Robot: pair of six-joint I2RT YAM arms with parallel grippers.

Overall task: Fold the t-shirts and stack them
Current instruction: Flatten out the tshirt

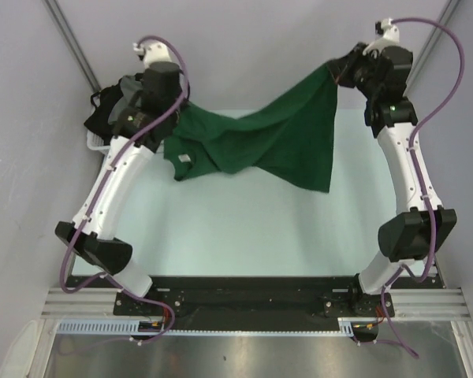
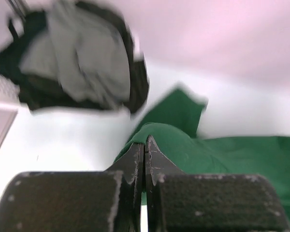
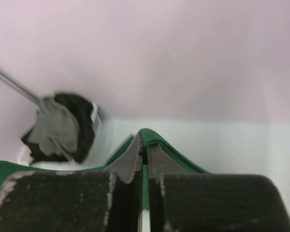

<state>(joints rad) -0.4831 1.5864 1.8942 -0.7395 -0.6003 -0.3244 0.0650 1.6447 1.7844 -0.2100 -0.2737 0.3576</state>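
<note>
A dark green t-shirt [image 1: 272,138] hangs in the air between my two grippers, sagging in the middle above the pale table. My left gripper [image 1: 176,118] is shut on its left edge; in the left wrist view the fingers [image 2: 144,145] pinch a fold of green cloth [image 2: 193,150]. My right gripper [image 1: 335,72] is shut on its upper right corner; in the right wrist view the jaws [image 3: 144,142] clamp the green hem [image 3: 157,137]. Grey and black t-shirts [image 1: 110,106] lie heaped at the far left, also in the left wrist view [image 2: 72,58].
A white plastic basket [image 1: 94,142] holds the heap at the table's far left corner; it also shows in the right wrist view [image 3: 94,130]. Grey walls close in on the left, right and far sides. The black base rail [image 1: 244,295] runs along the near edge.
</note>
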